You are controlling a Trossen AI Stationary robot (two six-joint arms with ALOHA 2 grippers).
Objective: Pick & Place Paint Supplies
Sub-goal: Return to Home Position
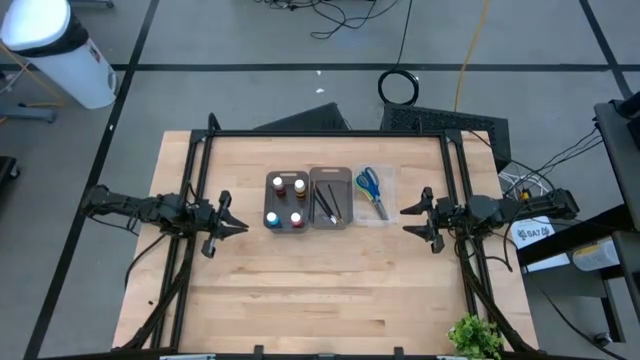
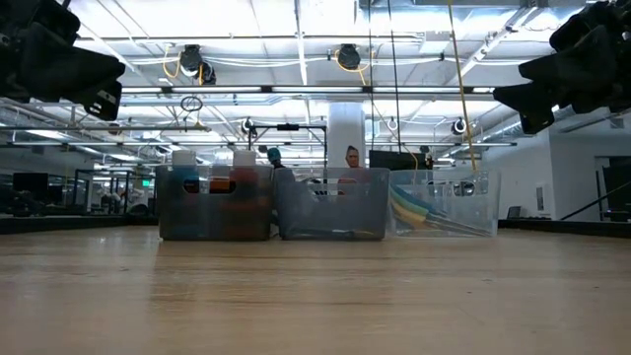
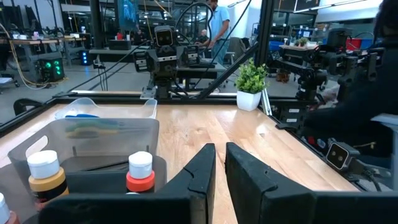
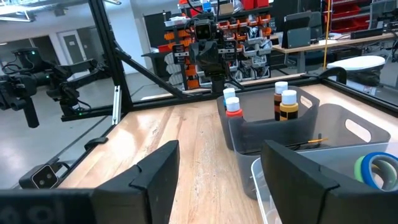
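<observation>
Four small paint bottles (image 1: 286, 200) stand upright in a grey tray (image 1: 286, 226) at the table's middle. Thin dark brushes (image 1: 327, 203) lie in a second grey tray (image 1: 346, 176) to its right. Scissors with blue and green handles (image 1: 369, 183) lie in a clear tray (image 1: 390, 216) further right. My left gripper (image 1: 243, 228) hovers left of the bottle tray, shut and empty; its wrist view shows the fingers (image 3: 221, 177) nearly together to the right of the brown bottle (image 3: 46, 177) and the orange bottle (image 3: 140, 173). My right gripper (image 1: 405, 219) hovers right of the clear tray, open (image 4: 219, 180) and empty.
The three trays (image 2: 332, 202) stand side by side in a row. Bare wood lies between them and the near edge. A small potted plant (image 1: 476, 335) sits at the near right corner. Dark frame bars (image 1: 330, 133) run along the far edge and down both sides.
</observation>
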